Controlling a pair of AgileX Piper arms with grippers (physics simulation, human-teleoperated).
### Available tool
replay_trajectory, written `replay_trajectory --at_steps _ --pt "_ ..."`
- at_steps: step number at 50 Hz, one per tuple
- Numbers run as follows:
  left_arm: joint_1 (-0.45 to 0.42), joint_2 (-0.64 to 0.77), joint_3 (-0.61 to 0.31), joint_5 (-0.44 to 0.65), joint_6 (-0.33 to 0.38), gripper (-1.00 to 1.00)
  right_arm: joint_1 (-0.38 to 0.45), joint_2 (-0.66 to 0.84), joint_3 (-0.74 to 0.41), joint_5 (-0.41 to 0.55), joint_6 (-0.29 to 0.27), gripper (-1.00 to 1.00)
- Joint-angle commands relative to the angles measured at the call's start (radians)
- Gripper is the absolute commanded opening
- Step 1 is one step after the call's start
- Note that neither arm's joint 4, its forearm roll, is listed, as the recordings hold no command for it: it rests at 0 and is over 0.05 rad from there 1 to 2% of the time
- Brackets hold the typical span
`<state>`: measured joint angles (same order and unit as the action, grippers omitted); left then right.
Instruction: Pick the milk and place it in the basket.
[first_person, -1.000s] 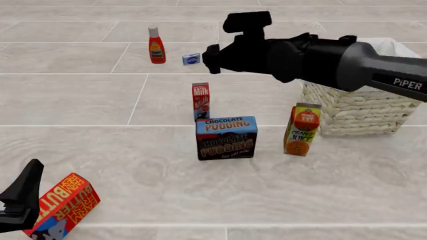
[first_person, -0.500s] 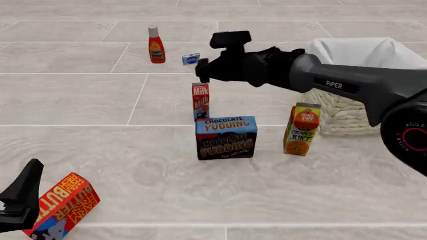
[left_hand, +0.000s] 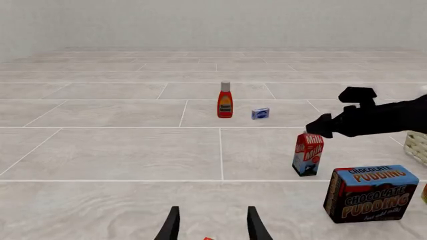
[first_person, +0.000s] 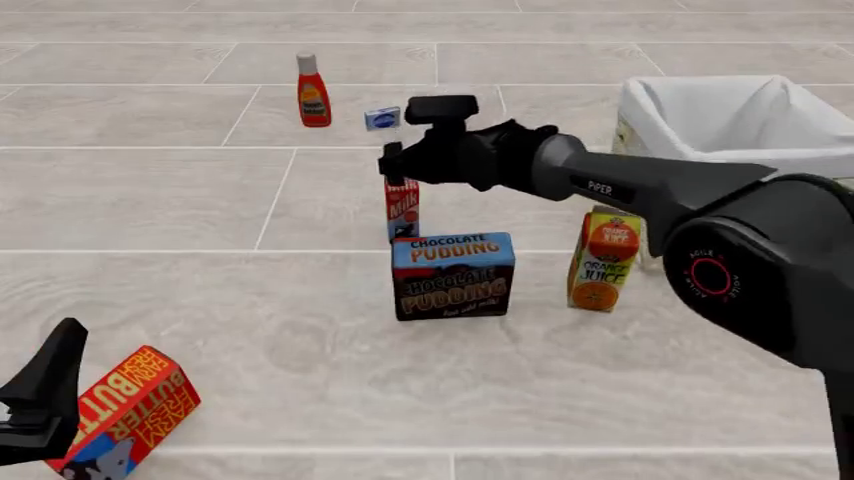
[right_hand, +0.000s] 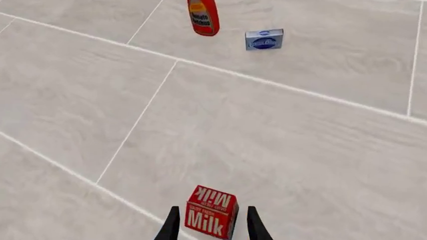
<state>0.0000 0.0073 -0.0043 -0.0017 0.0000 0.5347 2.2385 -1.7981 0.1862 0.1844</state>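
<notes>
Right gripper (right_hand: 210, 227) open wide, one finger on each side of the milk's top | milk (first_person: 402, 205) upright behind the pudding box (first_person: 453, 275) | basket (first_person: 694, 120) off to the right | left gripper (left_hand: 211, 227) open, near butter box (first_person: 127, 405)

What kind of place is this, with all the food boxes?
Probably a computer-made pretend grocery setup, not a real room: a pale tiled surface holds a milk carton, a chocolate pudding box, an orange juice carton and a wicker basket.
</notes>
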Motion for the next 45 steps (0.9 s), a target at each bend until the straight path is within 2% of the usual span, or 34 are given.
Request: replay_trajectory --at_steps 1,32,33,41,43,44,45 --pt "0.0 0.0 0.0 0.0 0.0 1.0 0.007 0.085 -0.062 0.013 0.026 1.0" --pt "0.0 0.0 0.0 0.0 0.0 1.0 0.013 0.187 -0.116 0.011 0.079 1.0" --pt "0.0 0.0 0.0 0.0 0.0 1.0 0.021 0.173 -0.099 -0.003 0.088 -1.0" --pt "0.0 0.0 0.0 0.0 0.0 1.0 0.013 0.14 -0.08 -0.003 0.073 -1.0" --pt "0.0 0.0 0.0 0.0 0.0 1.0 0.01 0.126 -0.069 -0.006 0.061 -1.0" --pt "0.0 0.0 0.0 0.0 0.0 1.0 -0.01 0.125 -0.079 0.008 0.025 -1.0" --pt "0.0 0.0 0.0 0.0 0.0 1.0 -0.012 0.122 -0.078 0.008 0.025 -1.0"
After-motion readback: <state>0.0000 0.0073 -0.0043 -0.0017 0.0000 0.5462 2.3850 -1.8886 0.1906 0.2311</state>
